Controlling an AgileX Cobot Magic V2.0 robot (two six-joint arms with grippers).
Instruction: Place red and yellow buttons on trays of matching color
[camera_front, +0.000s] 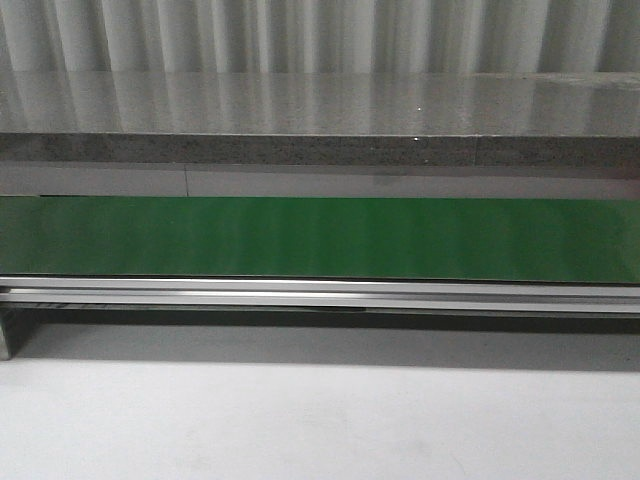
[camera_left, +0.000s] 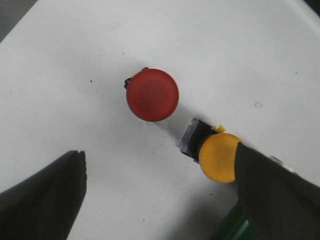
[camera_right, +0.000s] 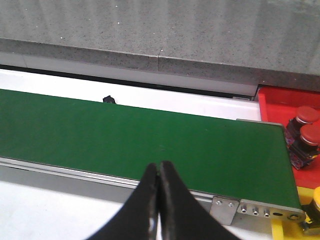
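1. The left gripper (camera_left: 160, 200) is held open above a white surface (camera_left: 225, 45), its two dark fingers (camera_left: 42, 200) spread wide.
2. A round red-capped button (camera_left: 152, 95) is seen standing on the white surface between the fingers, untouched.
3. A round yellow-capped button (camera_left: 219, 157) is seen lying tilted beside it, at the other finger's edge; contact cannot be told.
4. The right gripper (camera_right: 160, 200) is shown closed and empty over a long green conveyor belt (camera_right: 150, 140).
5. Two red buttons (camera_right: 304, 131) are seen in a red plastic tray (camera_right: 280, 100) past the belt's end, with a yellow tray (camera_right: 282, 231) partly visible beside it.

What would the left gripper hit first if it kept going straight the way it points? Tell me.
Probably bare white table. The open left gripper points down at it. The red button lies ahead between the finger lines; the yellow button sits beside one finger. Depth is unclear.
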